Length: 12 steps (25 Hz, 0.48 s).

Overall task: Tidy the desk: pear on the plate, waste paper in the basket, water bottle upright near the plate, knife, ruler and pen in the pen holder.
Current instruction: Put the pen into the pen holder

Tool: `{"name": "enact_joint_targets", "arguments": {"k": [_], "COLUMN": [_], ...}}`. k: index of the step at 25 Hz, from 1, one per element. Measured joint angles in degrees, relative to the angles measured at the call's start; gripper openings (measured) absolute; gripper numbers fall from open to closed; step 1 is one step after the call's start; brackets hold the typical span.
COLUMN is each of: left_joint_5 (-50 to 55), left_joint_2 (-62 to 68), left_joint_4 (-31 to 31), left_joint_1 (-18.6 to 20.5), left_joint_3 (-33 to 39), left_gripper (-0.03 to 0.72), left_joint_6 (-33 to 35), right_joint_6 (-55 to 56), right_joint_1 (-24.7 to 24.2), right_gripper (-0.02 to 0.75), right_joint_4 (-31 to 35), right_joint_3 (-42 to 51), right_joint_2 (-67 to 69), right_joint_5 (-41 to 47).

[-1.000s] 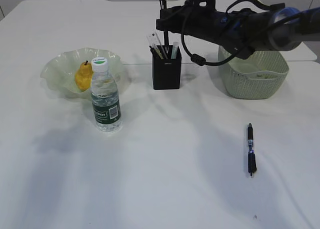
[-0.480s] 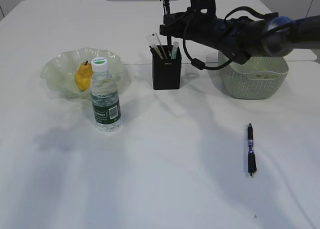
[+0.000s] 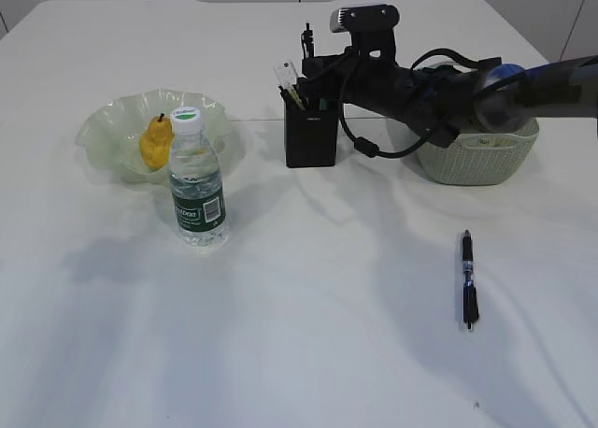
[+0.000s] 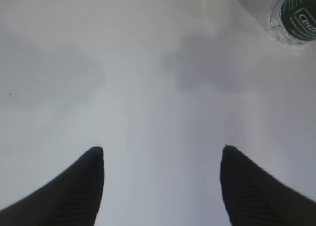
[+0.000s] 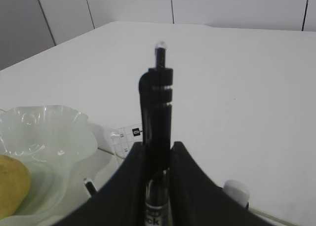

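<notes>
White tabletop [image 3: 308, 344] stretches bare across the whole near half, and its far edge runs behind the things at the back; only one black pen [image 3: 467, 278] lies loose there, right of centre, well apart from everything else.

One matte black square pen holder [image 3: 311, 140] stands at the back centre, with a clear plastic ruler [image 3: 288, 80] and other thin pieces sticking out of it. The right gripper [image 5: 157, 154] reaches across from the right just above it, jaws narrow and clamped on a second black pen [image 5: 157, 112] held upright.

One sage-green woven-look basket [image 3: 481, 157] sits just right of the holder, partly behind the arm.

One wavy pale-green glass plate [image 3: 112, 129] lies at the left, with one yellow-orange pear [image 3: 154, 144] on it. One clear water bottle with a dark green label [image 3: 198, 180] stands upright just beside the plate's near rim.

The left gripper [image 4: 162, 152] hangs over bare table, fingers spread wide and holding nothing, the bottle near its view's corner.
</notes>
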Motion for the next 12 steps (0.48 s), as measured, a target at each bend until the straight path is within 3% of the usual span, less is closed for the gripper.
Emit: {"name": "enact_joint_targets", "arguments": {"k": [3, 7, 12], "left_joint_5": [0.0, 0.0, 0.0], "left_joint_2": [0.0, 0.0, 0.0], "left_joint_4": [0.0, 0.0, 0.0], "left_joint_1": [0.0, 0.0, 0.0], "left_joint_3": [0.0, 0.0, 0.0], "left_gripper": [0.52, 0.521, 0.521], "left_joint_6": [0.0, 0.0, 0.0], "right_joint_6": [-1.87, -4.01, -2.94], "right_joint_1": [0.0, 0.0, 0.0], "right_gripper": [0.131, 0.249, 0.284], "right_joint_4": [0.0, 0.0, -0.92], "right_joint_3": [0.0, 0.0, 0.0], "right_joint_2": [0.0, 0.0, -0.36], "right_joint_5": [-0.14, -1.34, -4.36]}}
